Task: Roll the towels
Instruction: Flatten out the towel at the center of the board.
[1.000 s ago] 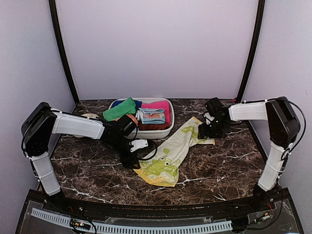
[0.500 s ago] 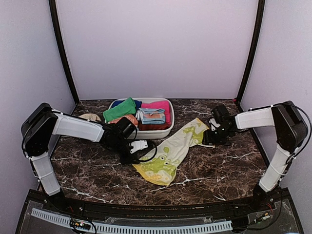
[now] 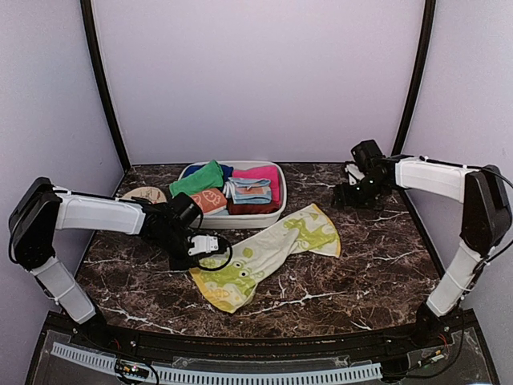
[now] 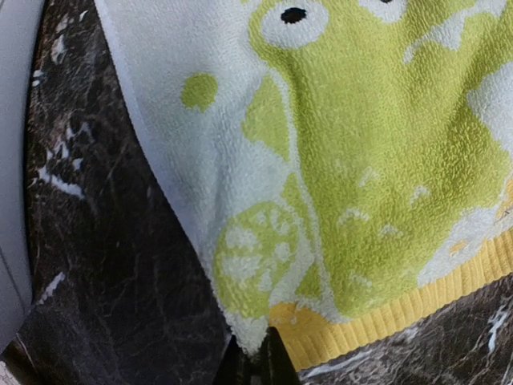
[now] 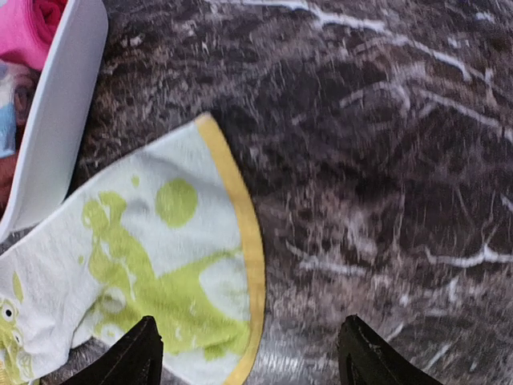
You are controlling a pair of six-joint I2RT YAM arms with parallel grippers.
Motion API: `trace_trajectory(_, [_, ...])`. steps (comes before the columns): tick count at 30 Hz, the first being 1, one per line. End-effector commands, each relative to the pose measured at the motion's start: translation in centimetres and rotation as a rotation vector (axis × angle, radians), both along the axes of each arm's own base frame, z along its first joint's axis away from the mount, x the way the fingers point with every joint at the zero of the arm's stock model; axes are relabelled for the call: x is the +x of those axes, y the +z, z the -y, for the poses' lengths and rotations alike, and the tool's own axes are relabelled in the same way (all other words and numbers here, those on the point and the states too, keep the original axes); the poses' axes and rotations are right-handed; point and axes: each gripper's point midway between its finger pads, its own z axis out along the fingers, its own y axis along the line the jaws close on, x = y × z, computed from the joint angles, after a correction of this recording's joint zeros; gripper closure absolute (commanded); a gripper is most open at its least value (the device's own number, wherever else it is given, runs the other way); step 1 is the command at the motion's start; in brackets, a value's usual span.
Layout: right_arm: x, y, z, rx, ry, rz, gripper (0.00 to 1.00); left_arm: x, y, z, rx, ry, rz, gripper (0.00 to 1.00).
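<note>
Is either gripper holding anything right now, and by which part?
The left gripper pinches the cream towel with green print by the corner at its yellow hem; the right gripper is open, holding nothing.

A dark brown marble tabletop (image 3: 377,265) with white veins fills the lower middle of the top view. Behind it, a plain pale lavender back wall (image 3: 256,80) spans the upper frame, with matching side walls at left (image 3: 40,96) and right (image 3: 473,88). Thin black poles (image 3: 103,84) mark the back corners. A white slotted strip (image 3: 240,374) runs along the black near edge at the bottom. The light is soft and even.
</note>
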Motion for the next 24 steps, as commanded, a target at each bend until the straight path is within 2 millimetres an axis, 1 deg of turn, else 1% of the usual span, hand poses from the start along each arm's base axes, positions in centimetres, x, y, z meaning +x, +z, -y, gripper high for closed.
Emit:
trace_trajectory(1, [3.9,-1.5,-1.7,0.004,0.095,-0.006,0.27,1.2,2.0,-3.2,0.089,-0.011,0.077,1.00])
trace_trajectory(3, [5.4,-2.4,-3.0,0.025,0.135,-0.015,0.30,1.8,2.6,-3.7,0.091,-0.001,0.094,1.00])
trace_trajectory(6, [6.9,-3.5,-4.8,0.068,0.196,-0.028,0.34,2.4,2.9,-4.1,0.112,-0.004,0.117,1.00])
trace_trajectory(8, [7.7,-4.0,-5.5,0.086,0.222,-0.027,0.35,2.6,3.1,-4.1,0.118,-0.007,0.127,1.00])
trace_trajectory(14, [8.0,-5.5,-6.9,0.127,0.269,-0.035,0.38,3.3,2.7,-3.9,0.129,-0.001,0.131,1.00])
trace_trajectory(21, [8.2,-7.8,-7.4,0.043,0.307,-0.031,0.42,3.9,2.4,-3.6,0.130,0.011,0.130,1.00])
trace_trajectory(24, [8.5,-8.7,-7.7,0.011,0.317,-0.036,0.47,4.0,2.4,-3.5,0.128,0.014,0.131,1.00])
